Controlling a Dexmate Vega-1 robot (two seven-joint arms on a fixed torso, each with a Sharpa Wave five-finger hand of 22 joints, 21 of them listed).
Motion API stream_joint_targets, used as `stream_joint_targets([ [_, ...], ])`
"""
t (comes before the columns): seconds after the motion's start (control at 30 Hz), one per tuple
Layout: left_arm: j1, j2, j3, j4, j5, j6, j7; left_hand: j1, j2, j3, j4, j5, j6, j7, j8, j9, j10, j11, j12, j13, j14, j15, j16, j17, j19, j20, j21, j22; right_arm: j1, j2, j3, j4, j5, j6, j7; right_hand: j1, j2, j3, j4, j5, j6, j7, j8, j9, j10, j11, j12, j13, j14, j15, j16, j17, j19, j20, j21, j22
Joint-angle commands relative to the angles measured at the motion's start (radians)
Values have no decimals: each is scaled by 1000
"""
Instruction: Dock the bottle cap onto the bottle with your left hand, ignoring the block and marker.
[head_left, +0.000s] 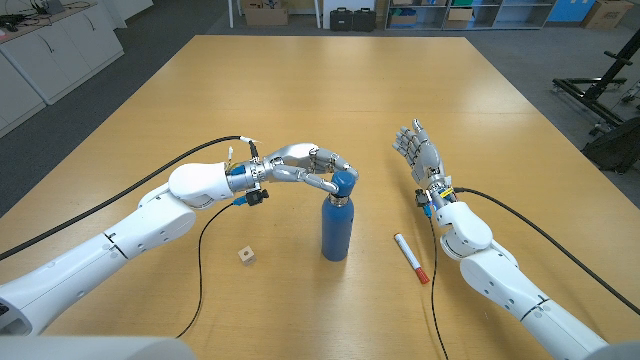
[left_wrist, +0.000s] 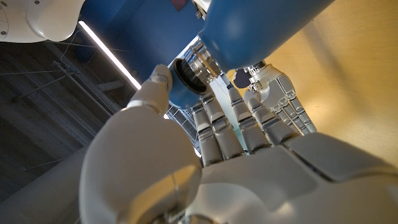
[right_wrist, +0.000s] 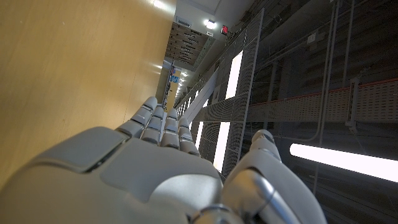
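Note:
A blue bottle (head_left: 337, 232) stands upright in the middle of the table. My left hand (head_left: 308, 166) reaches in from the left and pinches the blue cap (head_left: 344, 183) between thumb and fingers right at the bottle's top. In the left wrist view the cap (left_wrist: 178, 90) sits against the silver threaded neck (left_wrist: 205, 61) of the bottle (left_wrist: 261, 25). The cap is tilted, and its dark opening shows beside the threads. My right hand (head_left: 420, 152) is held level to the right of the bottle, fingers spread, holding nothing.
A small wooden block (head_left: 246, 256) lies left of the bottle's base. A white marker with a red cap (head_left: 410, 257) lies to the bottle's right, close to my right forearm. Black cables trail from both arms across the table.

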Motion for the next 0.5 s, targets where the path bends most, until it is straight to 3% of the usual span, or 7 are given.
stream_joint_targets([
  [0.03, -22, -8, 22, 16, 21, -2, -21, 40, 36, 23, 31, 9, 108, -138, -15, 7, 51, -84, -3, 8, -14, -156, -3, 3, -7, -35, -3, 2, -8, -2, 6, 0, 9, 0, -2, 1, 9, -4, 0, 0, 8, 9, 2, 5, 11, 0, 1, 2, 10, 3, -4, 2, 12, 0, -5, 4],
  [0.5, -18, -10, 24, 35, 3, -17, -29, -12, 21, 7, 42, 6, 54, -138, -44, 12, -21, -83, -3, 17, -40, -152, -4, 3, -18, -18, -2, 3, 1, -8, 2, -6, 3, -14, -1, 1, 10, -4, 0, 0, 13, 7, 4, 5, 14, -2, 2, 2, 10, 3, -4, 2, 13, 1, -7, 4],
])
